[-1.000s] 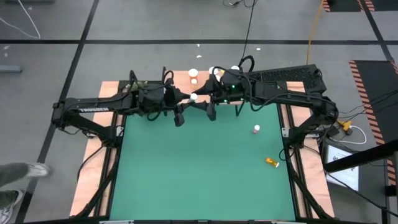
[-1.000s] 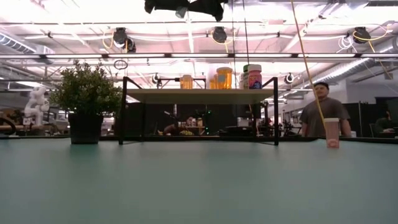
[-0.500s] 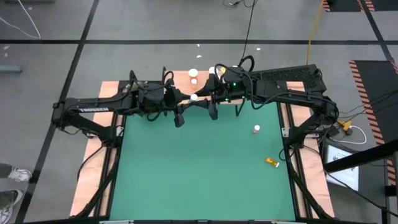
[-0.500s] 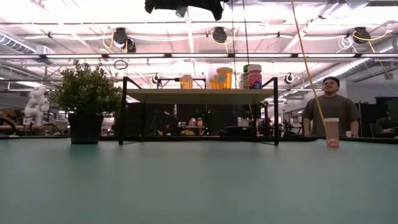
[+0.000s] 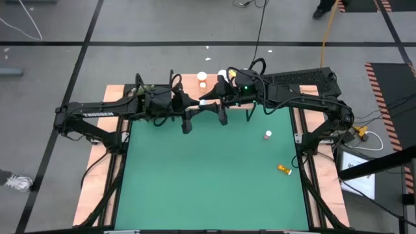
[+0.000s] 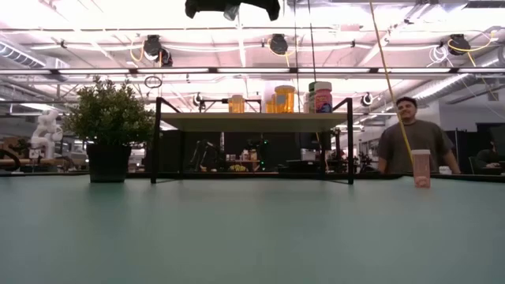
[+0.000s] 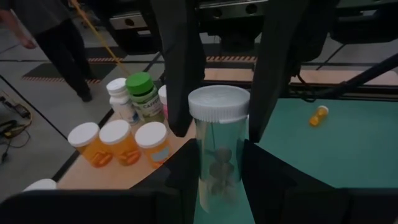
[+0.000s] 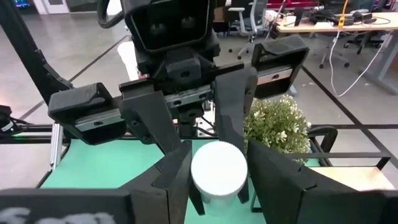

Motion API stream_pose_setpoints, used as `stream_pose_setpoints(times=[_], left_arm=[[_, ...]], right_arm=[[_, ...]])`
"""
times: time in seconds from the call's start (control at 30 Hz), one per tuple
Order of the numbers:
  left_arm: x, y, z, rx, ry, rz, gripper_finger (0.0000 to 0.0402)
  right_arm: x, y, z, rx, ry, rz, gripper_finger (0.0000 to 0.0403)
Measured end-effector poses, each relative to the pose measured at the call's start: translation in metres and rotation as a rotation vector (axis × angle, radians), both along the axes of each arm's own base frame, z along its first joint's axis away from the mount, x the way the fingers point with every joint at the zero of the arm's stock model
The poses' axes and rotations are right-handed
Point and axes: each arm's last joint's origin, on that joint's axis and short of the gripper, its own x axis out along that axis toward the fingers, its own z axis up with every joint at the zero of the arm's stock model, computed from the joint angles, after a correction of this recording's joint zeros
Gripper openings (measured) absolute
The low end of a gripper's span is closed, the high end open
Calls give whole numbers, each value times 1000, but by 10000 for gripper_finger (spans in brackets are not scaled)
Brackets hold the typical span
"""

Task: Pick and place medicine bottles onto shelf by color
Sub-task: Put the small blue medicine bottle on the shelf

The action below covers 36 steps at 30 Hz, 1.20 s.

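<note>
Above the green table mat (image 5: 208, 175), upper centre, both grippers clamp one upright clear bottle (image 7: 217, 140): left gripper (image 5: 192, 114) low, right gripper (image 5: 209, 101) high, at the cap.

Four views. One camera looks straight down on the whole green table (image 5: 208, 175). One sits at table-top height, facing level across to the far shelf (image 6: 252, 121). Two wrist cameras face each other closely, sharing one white-capped bottle (image 7: 219, 146).
</note>
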Motion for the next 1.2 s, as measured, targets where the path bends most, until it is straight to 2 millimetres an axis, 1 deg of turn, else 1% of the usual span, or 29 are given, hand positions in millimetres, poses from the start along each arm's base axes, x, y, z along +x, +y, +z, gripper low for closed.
stream_pose_setpoints(times=[0.1,0.27,0.37,0.43,0.5,0.6,0.67,0.77,0.83,0.9,0.97,1.03,1.1,1.2], left_arm=[[0,0,0,0,0,0,108],[0,0,0,-7,-2,5,108],[0,2,1,-56,-23,39,116],[-1,5,0,-98,-34,65,133],[-3,7,0,-130,-29,91,160],[-9,8,-3,-197,10,108,210],[-14,8,-8,-231,76,118,244],[-24,8,-17,-263,195,143,285],[-32,7,-20,-285,259,169,302],[-40,6,-21,-311,297,206,311],[-43,6,-24,-326,332,244,313],[-43,6,-23,-324,318,251,310],[-43,6,-21,-331,301,256,303],[-42,4,-20,-415,260,264,293]], right_arm=[[0,0,0,5,5,-1,139],[0,0,0,12,6,-5,108],[0,0,0,13,5,-9,102],[0,-1,-1,6,12,-33,102],[-1,-3,-2,-8,32,-83,104],[-2,-8,-3,-35,47,-148,107],[-3,-14,-4,-48,49,-160,107],[4,-28,-16,-59,76,-184,105],[14,-39,-28,1,132,-200,106],[25,-48,-32,52,184,-189,109],[33,-53,-33,26,220,-216,109],[38,-56,-35,-14,222,-245,108],[44,-59,-46,-4,247,-225,108],[51,-64,-68,18,305,-204,112]])
